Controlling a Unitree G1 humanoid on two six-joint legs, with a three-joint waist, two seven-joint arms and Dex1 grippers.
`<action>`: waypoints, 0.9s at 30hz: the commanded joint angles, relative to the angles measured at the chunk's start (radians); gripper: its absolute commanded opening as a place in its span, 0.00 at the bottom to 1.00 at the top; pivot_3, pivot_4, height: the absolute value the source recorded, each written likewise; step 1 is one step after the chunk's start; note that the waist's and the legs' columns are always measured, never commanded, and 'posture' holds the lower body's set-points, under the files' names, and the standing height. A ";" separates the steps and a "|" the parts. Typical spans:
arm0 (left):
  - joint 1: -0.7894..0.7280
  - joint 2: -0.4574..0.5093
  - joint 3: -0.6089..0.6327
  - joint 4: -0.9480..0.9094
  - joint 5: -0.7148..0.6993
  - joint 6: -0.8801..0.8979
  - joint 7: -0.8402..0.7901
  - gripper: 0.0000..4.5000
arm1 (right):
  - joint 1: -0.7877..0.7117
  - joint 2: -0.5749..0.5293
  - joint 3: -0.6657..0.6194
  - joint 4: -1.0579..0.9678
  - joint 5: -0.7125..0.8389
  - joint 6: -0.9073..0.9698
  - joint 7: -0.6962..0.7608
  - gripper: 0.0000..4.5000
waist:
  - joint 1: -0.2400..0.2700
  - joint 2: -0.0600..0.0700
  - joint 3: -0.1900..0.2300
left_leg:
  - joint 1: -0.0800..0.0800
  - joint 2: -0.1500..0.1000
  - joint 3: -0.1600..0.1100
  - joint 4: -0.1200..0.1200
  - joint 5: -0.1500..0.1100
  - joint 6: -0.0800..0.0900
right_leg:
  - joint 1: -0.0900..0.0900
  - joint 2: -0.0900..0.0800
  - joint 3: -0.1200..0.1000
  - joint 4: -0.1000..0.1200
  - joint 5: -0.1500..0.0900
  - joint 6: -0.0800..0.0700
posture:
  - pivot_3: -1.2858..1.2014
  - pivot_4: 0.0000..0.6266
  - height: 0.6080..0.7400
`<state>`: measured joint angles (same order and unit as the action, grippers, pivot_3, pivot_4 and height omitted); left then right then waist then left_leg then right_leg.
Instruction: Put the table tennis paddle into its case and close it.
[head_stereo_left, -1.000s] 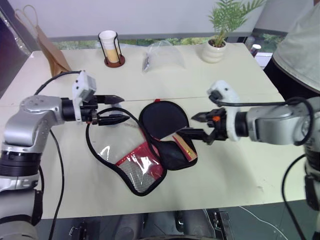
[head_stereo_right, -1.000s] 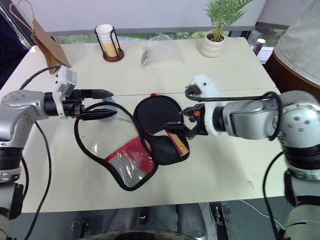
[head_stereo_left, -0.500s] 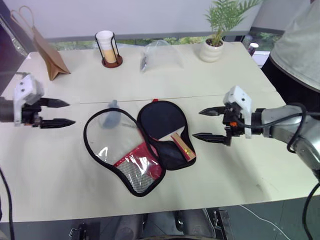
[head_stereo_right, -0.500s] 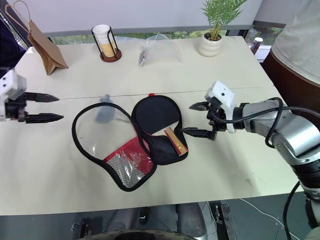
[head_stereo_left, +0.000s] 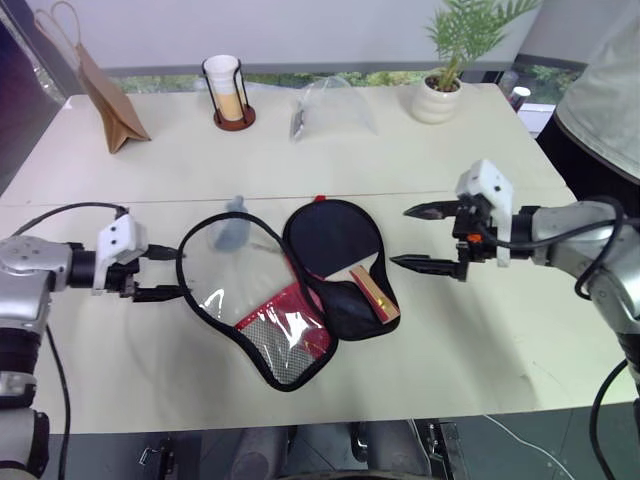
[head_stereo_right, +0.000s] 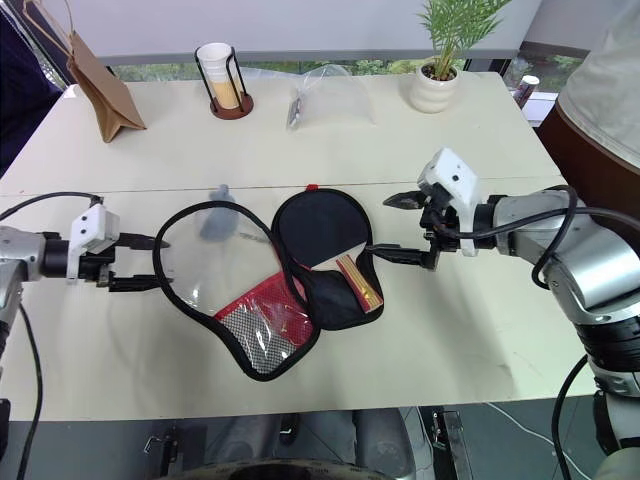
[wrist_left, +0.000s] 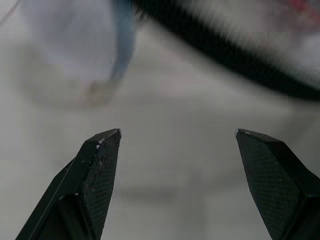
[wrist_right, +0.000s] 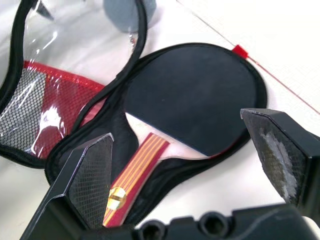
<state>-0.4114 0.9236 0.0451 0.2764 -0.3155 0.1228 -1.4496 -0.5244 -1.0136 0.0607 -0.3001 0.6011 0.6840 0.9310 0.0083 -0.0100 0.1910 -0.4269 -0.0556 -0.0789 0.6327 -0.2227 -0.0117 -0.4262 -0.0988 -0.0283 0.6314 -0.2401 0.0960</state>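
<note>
Spread wide and empty, both pairs of black fingers hover on either side of the opened case (head_stereo_left: 285, 300) on the cream table (head_stereo_left: 480, 330). At the robot's left gripper (head_stereo_left: 160, 274), the tips sit just beside the case's raised flap with its clear window and red mesh panel; the right gripper (head_stereo_left: 428, 237) hangs near the other half, a little apart from it. In that lower half lies the table tennis paddle (head_stereo_left: 335, 245), black face up, its striped handle (wrist_right: 134, 177) pointing toward the near edge. With the paddle already seated, the job left appears to be folding the flap over and zipping it. Doing that well likely means the left gripper pinching the flap's black rim, not the slippery window, while the right steadies the base so the paddle does not slide out.
</note>
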 joint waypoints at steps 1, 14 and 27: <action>-0.010 -0.024 0.007 -0.169 -0.088 0.110 0.018 0.84 | -0.009 -0.020 -0.081 -0.022 0.006 0.017 0.006 0.99 | 0.001 0.000 0.000 | 0.000 0.000 0.000 0.000 0.000 0.000 | 0.000 0.000 0.000 0.000 0.000 0.000 | 0.52 0.24 1.00; -0.296 -0.277 -0.072 -0.093 -0.148 0.242 0.105 0.84 | 0.010 -0.007 -0.182 -0.016 -0.024 0.058 -0.035 0.99 | 0.003 0.000 0.000 | 0.001 0.000 0.001 0.004 0.000 0.000 | 0.003 0.002 0.000 0.002 0.001 0.002 | 0.52 0.24 1.00; -0.365 -0.555 -0.277 0.296 0.171 -0.133 0.243 0.84 | 0.067 -0.016 -0.280 -0.074 -0.022 0.136 -0.109 0.99 | 0.000 0.000 0.000 | 0.001 -0.001 0.001 0.014 -0.002 0.004 | 0.007 0.002 0.000 0.002 0.003 0.005 | 0.52 0.24 1.00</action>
<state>-0.7502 0.3697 -0.2297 0.5649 -0.1704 0.0389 -1.2188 -0.4602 -1.0184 -0.1774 -0.3250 0.5661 0.8060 0.8303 0.0085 -0.0102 0.1907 -0.4264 -0.0567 -0.0779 0.6465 -0.2246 -0.0076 -0.4197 -0.0969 -0.0278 0.6339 -0.2367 0.1009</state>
